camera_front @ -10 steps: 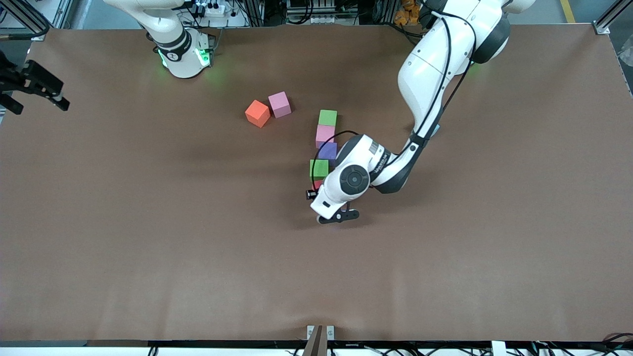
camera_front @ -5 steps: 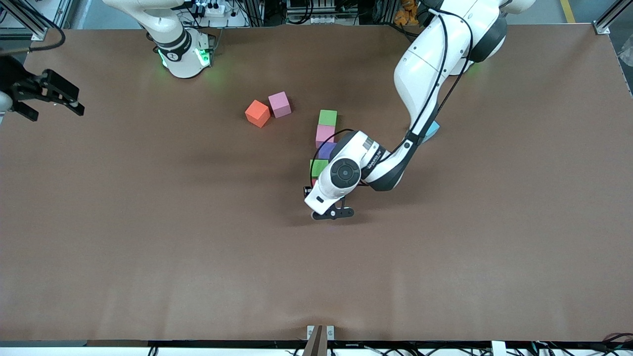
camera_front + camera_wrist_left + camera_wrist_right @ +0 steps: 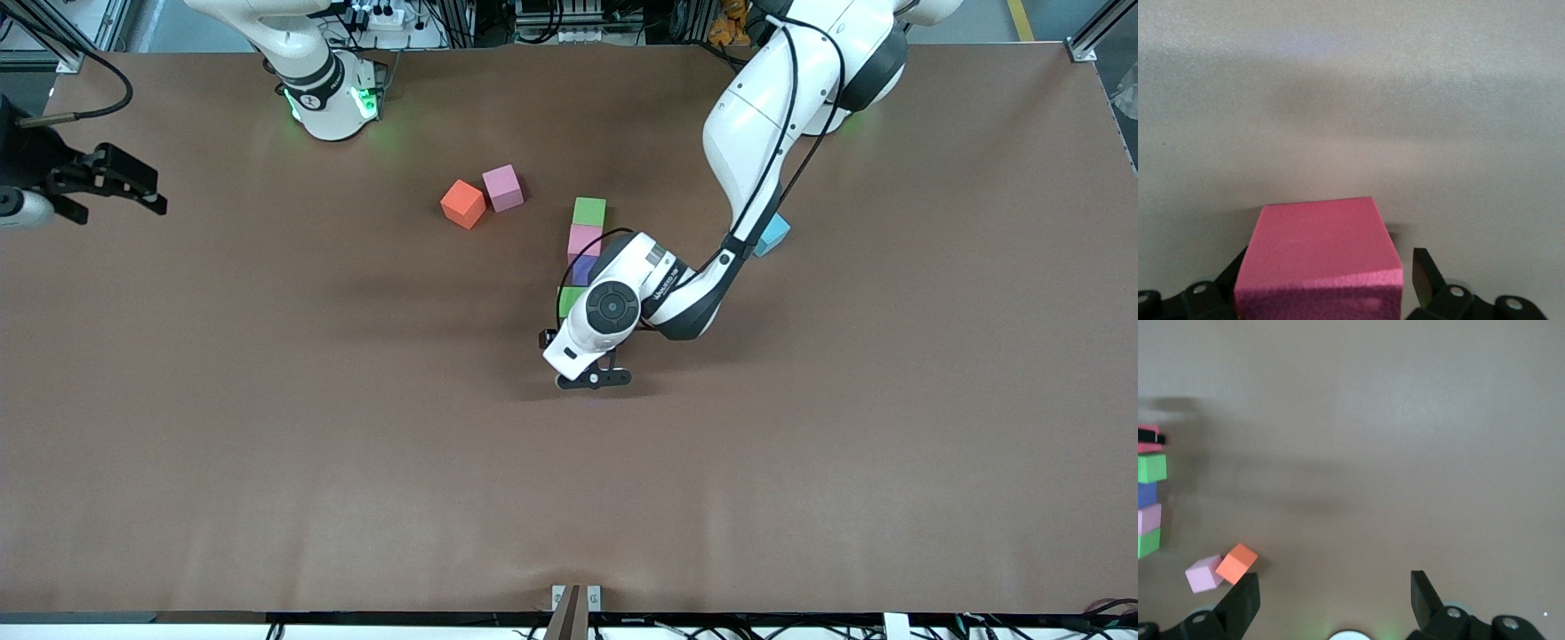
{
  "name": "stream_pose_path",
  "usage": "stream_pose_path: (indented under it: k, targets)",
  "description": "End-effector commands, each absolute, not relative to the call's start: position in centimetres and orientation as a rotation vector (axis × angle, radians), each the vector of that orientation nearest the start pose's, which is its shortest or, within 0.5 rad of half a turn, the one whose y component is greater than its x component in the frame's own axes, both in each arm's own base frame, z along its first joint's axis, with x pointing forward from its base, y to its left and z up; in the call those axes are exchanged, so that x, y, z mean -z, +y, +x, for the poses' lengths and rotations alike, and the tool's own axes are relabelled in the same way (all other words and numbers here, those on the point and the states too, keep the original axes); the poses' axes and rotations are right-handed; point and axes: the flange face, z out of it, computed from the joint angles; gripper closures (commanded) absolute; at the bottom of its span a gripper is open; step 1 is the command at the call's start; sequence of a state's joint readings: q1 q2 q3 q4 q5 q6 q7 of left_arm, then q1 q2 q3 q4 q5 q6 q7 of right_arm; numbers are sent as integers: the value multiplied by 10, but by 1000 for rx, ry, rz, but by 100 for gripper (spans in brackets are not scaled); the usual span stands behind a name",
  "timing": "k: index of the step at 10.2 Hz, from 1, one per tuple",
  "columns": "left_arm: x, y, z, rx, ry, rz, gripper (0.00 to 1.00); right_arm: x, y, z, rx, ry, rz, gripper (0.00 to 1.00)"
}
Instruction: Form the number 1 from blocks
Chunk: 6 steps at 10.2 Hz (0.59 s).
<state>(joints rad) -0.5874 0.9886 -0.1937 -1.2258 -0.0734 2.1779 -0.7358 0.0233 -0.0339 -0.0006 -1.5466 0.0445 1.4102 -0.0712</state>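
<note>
1. Hot-pink block point(image 3: 1319, 257) sits on the brown worktop point(image 3: 356, 462) between the left end effector's point(image 3: 593, 378) spread fingers, free of both.
2. Farthest from the camera first, in a column: green block point(image 3: 589, 212), pale pink block point(image 3: 582, 238), purple block point(image 3: 583, 269), second green block point(image 3: 569, 300).
3. Right end effector point(image 3: 133, 191) hangs spread at its own end, still moving.
4. Orange cube point(image 3: 463, 204) touches a pink cube point(image 3: 502, 188); light blue cube point(image 3: 773, 234) sits near the left arm.

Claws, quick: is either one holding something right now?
Left claw: open around the hot-pink block, apparently not squeezing it.
Right claw: open, holding nothing.
</note>
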Motion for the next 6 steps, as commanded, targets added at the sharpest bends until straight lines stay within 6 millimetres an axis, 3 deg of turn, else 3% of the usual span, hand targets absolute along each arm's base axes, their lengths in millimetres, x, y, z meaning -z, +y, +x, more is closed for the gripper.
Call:
stream_pose_path:
  k: [1,4,5,6]
  targets:
    - [-218,-505,558,-255,-90,-3252,0,-652,19,520,-191,-165,-3092,0]
    - [-297,-491,567,-224,-95,-3250,0,-653,17,522,-158,-176,-3099,0]
    - [-330,-475,575,-209,-117,-3252,0,-655,18,523,-135,-178,-3099,0]
    - [-376,-451,588,-155,-159,-3267,0,-655,20,524,-130,-183,-3099,0]
